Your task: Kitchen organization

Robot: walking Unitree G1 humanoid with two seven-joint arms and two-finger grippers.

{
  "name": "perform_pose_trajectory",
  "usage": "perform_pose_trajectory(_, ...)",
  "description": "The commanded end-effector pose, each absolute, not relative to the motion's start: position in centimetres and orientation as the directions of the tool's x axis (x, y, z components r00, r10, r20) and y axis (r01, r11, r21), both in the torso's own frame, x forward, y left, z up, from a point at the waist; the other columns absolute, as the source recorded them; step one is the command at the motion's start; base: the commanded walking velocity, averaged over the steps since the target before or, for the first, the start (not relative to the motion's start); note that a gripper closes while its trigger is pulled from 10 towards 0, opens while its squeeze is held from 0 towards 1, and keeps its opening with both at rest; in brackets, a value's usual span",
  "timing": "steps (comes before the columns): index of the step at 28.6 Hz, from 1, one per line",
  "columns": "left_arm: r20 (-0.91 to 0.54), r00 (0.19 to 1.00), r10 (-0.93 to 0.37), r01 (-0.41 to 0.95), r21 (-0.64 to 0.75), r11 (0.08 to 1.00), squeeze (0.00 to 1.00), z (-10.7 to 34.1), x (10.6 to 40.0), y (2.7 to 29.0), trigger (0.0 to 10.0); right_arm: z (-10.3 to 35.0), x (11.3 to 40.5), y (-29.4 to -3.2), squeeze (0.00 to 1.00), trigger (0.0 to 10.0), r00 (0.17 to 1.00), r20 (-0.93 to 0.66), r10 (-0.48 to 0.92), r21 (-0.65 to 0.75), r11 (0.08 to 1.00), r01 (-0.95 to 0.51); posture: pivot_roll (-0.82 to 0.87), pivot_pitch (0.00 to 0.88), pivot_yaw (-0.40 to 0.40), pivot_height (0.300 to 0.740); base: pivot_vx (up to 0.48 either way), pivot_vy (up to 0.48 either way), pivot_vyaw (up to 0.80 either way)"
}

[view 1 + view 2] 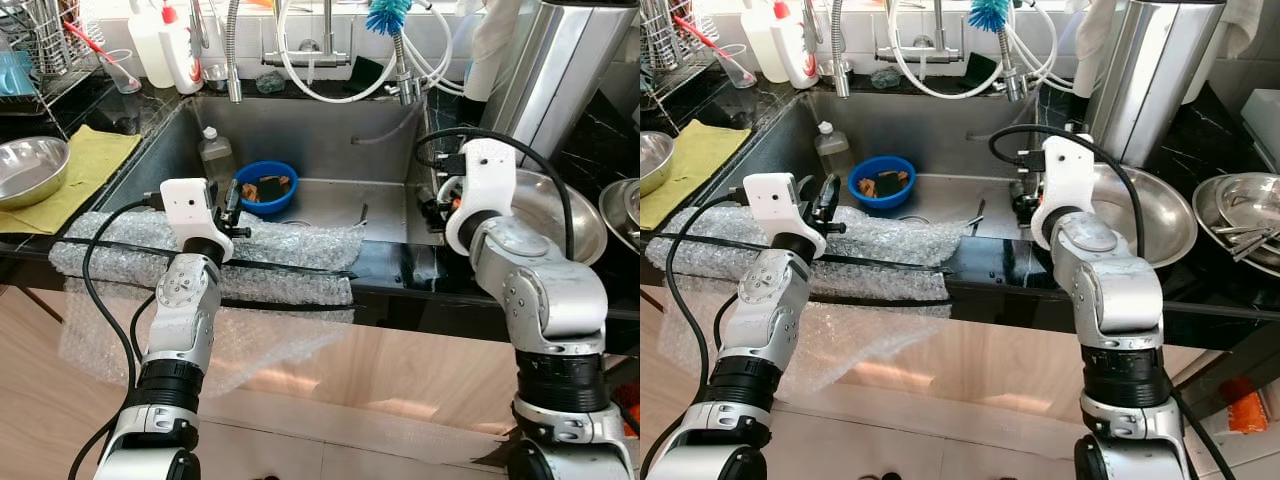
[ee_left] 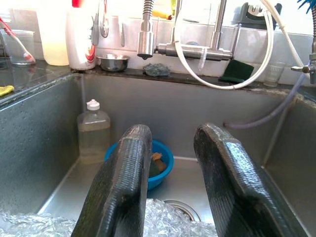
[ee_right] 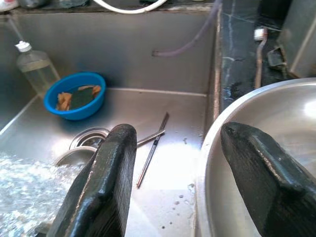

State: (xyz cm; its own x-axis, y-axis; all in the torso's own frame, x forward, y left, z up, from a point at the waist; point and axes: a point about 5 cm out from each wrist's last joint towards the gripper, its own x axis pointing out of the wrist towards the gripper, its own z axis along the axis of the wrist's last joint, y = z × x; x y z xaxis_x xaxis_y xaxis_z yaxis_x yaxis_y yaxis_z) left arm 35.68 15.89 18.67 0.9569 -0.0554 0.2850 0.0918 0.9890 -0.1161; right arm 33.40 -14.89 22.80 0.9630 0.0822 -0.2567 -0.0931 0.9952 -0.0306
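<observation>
**Both grippers poised at the near edge of the sink**

Here, the steel sink (image 1: pixel 330 140) lies straight ahead, sunk into a black counter (image 1: pixel 600 150). The left gripper (image 2: pixel 170 182) hangs over the near rim on the left, its two black fingers (image 2: pixel 123 182) spread apart with nothing between them, just above a sheet of bubble wrap (image 1: pixel 280 250) draped over that rim and hanging down the cabinet front. The right gripper (image 3: pixel 175 182) sits at the sink's near right corner, fingers (image 3: pixel 101 182) likewise held wide and empty, straddling the edge between the basin and a large steel bowl (image 1: pixel 1160 215) that rests on the counter just to the right.

In the basin, a blue bowl (image 1: pixel 266 187) holding sponges stands toward the far left, with a clear bottle (image 1: pixel 214 155) with a white cap upright beside it on its left, against the left wall. Thin metal utensils (image 3: pixel 152 143) lie flat on the basin floor near the middle, close to the drain (image 3: pixel 89 138).

Along the far ledge stand a faucet (image 2: pixel 146 29), white hoses (image 1: pixel 330 80), a blue brush (image 1: pixel 388 15) and a white detergent bottle (image 1: pixel 180 45). On the left counter a steel bowl (image 1: pixel 28 170) rests on a yellow cloth (image 1: pixel 85 170); further steel dishes (image 1: pixel 1240 220) sit at the far right.
</observation>
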Motion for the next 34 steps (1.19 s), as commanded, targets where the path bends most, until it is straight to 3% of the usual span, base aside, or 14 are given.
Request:
perform_pose_trajectory(1,0.27,0.962,-0.052,0.087,-0.122,0.989,0.0,18.4,35.6,16.3,10.0,23.3,33.2,-14.7,0.0,10.0,0.966,-0.244,0.085,-0.036,0.995,-0.097,-0.12,0.107,0.049,0.74,0.0,0.0,0.0)
perform_pose_trajectory(8,0.27,0.961,-0.056,0.094,-0.128,0.987,0.0,18.3,35.6,16.0,10.0,23.6,33.3,-15.5,0.0,10.0,0.972,-0.233,0.003,-0.071,0.997,-0.02,-0.13,0.094,0.045,0.74,0.0,0.0,0.0)
perform_pose_trajectory(34,0.264,0.962,-0.062,0.099,-0.133,0.986,0.0,18.1,35.7,15.8,10.0,21.6,33.2,-15.3,0.0,10.0,0.952,-0.302,-0.05,-0.066,0.997,0.031,-0.14,0.08,0.034,0.74,0.0,0.0,0.0)
